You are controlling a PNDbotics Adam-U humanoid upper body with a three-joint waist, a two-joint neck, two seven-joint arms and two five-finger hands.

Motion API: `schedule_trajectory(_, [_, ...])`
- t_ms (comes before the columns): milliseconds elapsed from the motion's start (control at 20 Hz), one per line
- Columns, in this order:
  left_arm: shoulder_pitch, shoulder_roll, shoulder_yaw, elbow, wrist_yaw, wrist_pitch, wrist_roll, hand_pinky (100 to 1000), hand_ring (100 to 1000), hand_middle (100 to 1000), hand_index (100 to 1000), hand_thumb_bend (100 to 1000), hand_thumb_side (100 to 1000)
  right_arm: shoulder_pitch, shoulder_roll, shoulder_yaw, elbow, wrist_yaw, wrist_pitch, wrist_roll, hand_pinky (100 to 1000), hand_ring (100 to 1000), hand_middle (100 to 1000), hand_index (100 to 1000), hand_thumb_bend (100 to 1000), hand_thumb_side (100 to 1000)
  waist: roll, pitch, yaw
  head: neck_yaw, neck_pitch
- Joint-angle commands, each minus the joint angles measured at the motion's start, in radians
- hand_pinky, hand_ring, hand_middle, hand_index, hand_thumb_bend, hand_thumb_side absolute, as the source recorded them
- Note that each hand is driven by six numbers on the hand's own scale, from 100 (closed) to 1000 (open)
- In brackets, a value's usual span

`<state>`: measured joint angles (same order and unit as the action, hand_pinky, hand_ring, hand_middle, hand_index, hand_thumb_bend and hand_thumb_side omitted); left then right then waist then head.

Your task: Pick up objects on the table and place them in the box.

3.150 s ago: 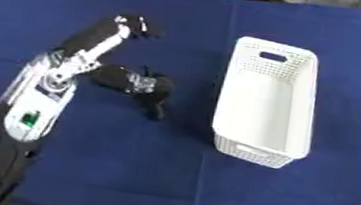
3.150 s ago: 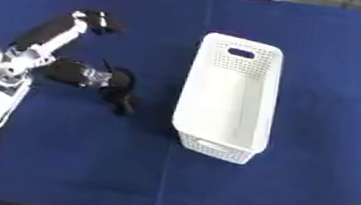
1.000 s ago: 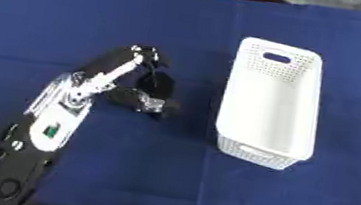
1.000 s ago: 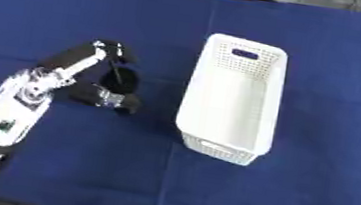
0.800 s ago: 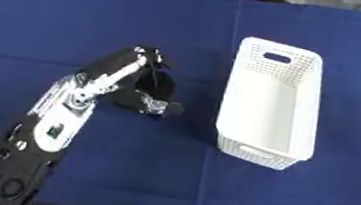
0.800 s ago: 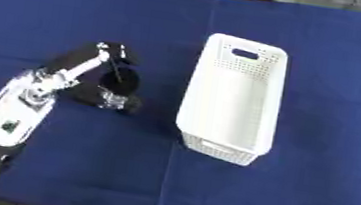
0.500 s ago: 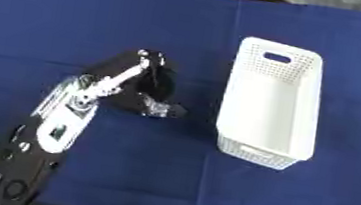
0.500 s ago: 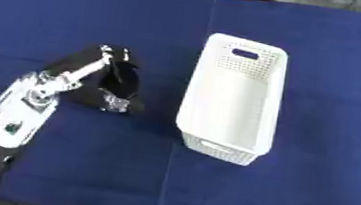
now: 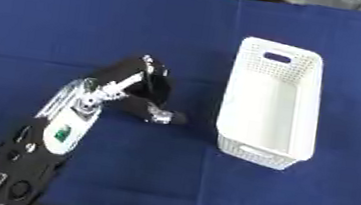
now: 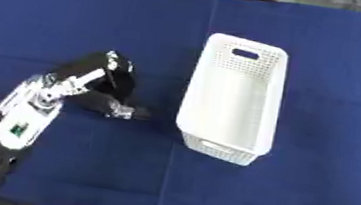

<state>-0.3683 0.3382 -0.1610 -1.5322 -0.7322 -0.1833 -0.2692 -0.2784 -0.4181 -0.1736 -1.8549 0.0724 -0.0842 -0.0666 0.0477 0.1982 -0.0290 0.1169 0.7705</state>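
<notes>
Left hand (image 9: 151, 101) over dark object (image 9: 167, 116) — grip unclear; white box (image 9: 270, 104) beside.

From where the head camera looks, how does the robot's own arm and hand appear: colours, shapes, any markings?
Only the left arm shows. Its forearm has a white and silver shell with a small green marking and round silver joints; lower down the casing is black. The left hand is black with silvery metal parts at the fingers. No loose cables show.
</notes>
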Motion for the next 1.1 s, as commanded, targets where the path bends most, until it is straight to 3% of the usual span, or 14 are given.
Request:
schedule_trajectory(50, [-0.017, 0.007, -0.004, 0.007, -0.036, 0.001, 0.056, 247, 171, 331, 465, 658, 635, -0.009, -0.01, -0.006, -0.019, -0.003, -0.003, -0.001, 600, 709, 814, 943, 100, 795, -0.006, -0.012, 0.0, 0.009, 0.0])
schedule_trajectory(100, [-0.019, 0.005, -0.004, 0.012, -0.046, 0.001, 0.078, 132, 100, 267, 395, 639, 615, -0.009, -0.01, -0.006, -0.019, -0.003, -0.003, -0.001, 600, 709, 814, 942, 100, 795, -0.007, -0.012, 0.0, 0.009, 0.0])
schedule_trajectory(150, [-0.022, 0.004, -0.006, 0.019, -0.055, 0.001, 0.1, 100, 100, 241, 380, 635, 613, -0.009, -0.01, -0.006, -0.019, -0.003, -0.003, -0.001, 600, 709, 814, 942, 100, 793, -0.007, -0.012, 0.0, 0.009, 0.0])
schedule_trajectory(300, [-0.031, -0.001, -0.008, 0.04, -0.084, 0.002, 0.168, 100, 100, 109, 244, 629, 617, -0.009, -0.009, -0.006, -0.019, -0.003, -0.004, 0.0, 600, 709, 814, 942, 100, 794, -0.009, -0.012, 0.0, 0.01, 0.0])
schedule_trajectory(500, [-0.041, -0.012, -0.01, 0.076, -0.108, 0.009, 0.299, 100, 100, 100, 100, 630, 646, -0.008, -0.008, -0.006, -0.018, -0.003, -0.004, 0.0, 600, 709, 814, 942, 100, 793, -0.012, -0.012, 0.0, 0.011, 0.0])
schedule_trajectory(700, [-0.043, -0.019, -0.021, 0.123, -0.094, -0.011, 0.371, 100, 100, 100, 100, 512, 617, -0.009, -0.008, -0.006, -0.019, -0.003, -0.004, -0.001, 600, 709, 814, 942, 100, 793, -0.013, -0.012, 0.0, 0.013, 0.0])
schedule_trajectory(1100, [-0.044, -0.017, -0.019, 0.14, -0.067, -0.032, 0.305, 100, 100, 100, 100, 517, 609, -0.008, -0.007, -0.007, -0.019, -0.003, -0.004, -0.002, 600, 709, 814, 942, 100, 792, -0.012, -0.012, 0.001, 0.014, 0.0])
